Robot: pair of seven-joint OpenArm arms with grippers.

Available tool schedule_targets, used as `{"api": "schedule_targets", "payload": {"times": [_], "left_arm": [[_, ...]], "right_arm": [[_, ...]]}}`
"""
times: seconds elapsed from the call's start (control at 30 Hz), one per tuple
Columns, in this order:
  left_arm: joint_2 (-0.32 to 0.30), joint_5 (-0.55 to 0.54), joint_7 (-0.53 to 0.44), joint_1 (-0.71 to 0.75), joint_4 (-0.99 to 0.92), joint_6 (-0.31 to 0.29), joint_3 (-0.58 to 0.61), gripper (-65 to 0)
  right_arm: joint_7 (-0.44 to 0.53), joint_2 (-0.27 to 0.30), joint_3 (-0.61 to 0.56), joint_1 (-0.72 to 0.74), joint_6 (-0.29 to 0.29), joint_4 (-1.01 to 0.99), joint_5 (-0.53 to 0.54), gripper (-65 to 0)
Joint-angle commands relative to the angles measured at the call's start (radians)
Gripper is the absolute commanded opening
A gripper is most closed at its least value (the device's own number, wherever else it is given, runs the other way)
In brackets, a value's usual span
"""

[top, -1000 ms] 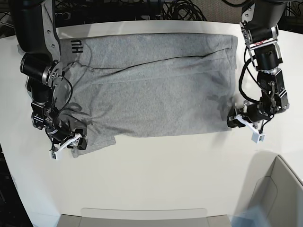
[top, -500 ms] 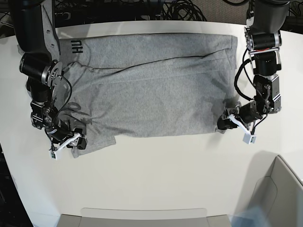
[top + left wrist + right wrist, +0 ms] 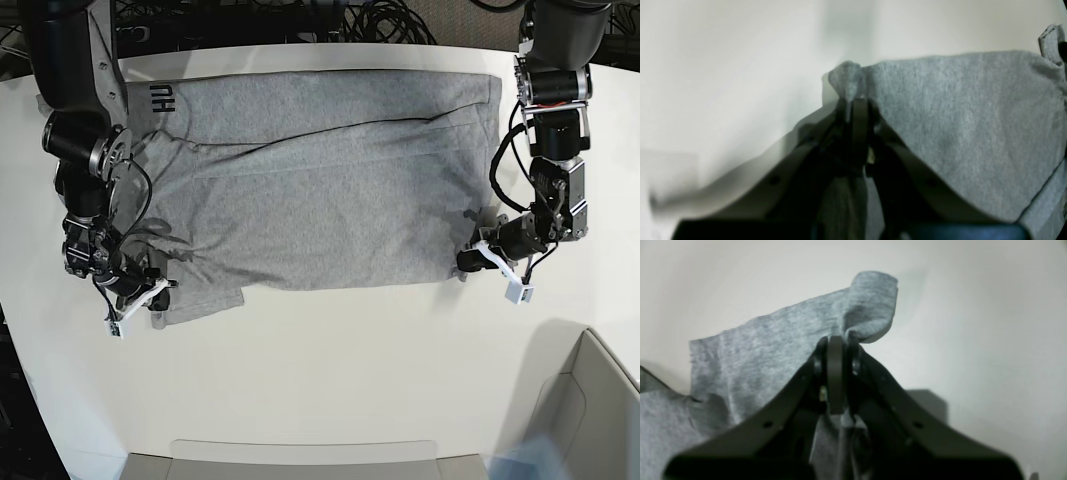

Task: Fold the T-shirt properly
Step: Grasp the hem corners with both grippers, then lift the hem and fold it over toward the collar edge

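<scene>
Corners of the T-shirt (image 3: 330, 180) are pinched by left tool (image 3: 468, 262) and right tool (image 3: 152, 296); lift both evenly, keeping the hem taut.

T-shirt (image 3: 330, 180) — heather grey, dark lettering | table (image 3: 330, 370) — white | fingers (image 3: 836, 373) — black

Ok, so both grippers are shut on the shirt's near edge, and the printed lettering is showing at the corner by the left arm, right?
Not quite: the lettering shows at the far corner of the T-shirt by the right arm, per the base view. Both the left gripper and right gripper are indeed shut on its near edge.
</scene>
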Motion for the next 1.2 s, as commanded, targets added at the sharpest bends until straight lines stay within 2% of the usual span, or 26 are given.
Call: {"api": "schedule_targets", "payload": {"times": [0.0,0.13,0.23,0.53,0.67,0.87,1.03,1.17], "left_arm": [[-0.01,0.028,0.028,-0.014,0.005,0.019,-0.001,-65.0],[-0.01,0.028,0.03,-0.014,0.026,0.019,-0.039,-65.0],[-0.01,0.028,0.034,-0.007,0.112,0.022,-0.09,-65.0],[-0.01,0.031,0.159,0.029,0.325,0.027,-0.101,-65.0],[-0.01,0.031,0.172,0.048,0.351,0.027,-0.101,-65.0],[-0.011,0.033,0.182,0.111,0.394,0.027,-0.101,-65.0],[-0.011,0.033,0.182,0.18,0.477,0.028,-0.101,-65.0],[-0.011,0.033,0.183,0.229,0.523,0.028,-0.133,-65.0]], "right_arm": [[0.013,0.007,-0.002,0.028,-0.016,0.038,-0.002,-65.0],[0.013,0.004,-0.004,0.027,-0.013,0.101,-0.002,-65.0],[0.013,0.004,-0.004,0.032,-0.012,0.132,-0.002,-65.0],[0.01,-0.028,-0.128,0.013,-0.012,0.273,0.004,-65.0],[-0.111,-0.036,-0.124,-0.011,-0.01,0.376,0.004,-65.0],[-0.262,-0.064,-0.124,-0.166,0.062,0.721,0.006,-65.0],[-0.394,-0.082,-0.124,-0.285,0.062,0.979,0.01,-65.0],[-0.46,-0.08,-0.124,-0.37,0.064,1.115,0.078,-65.0]]}}
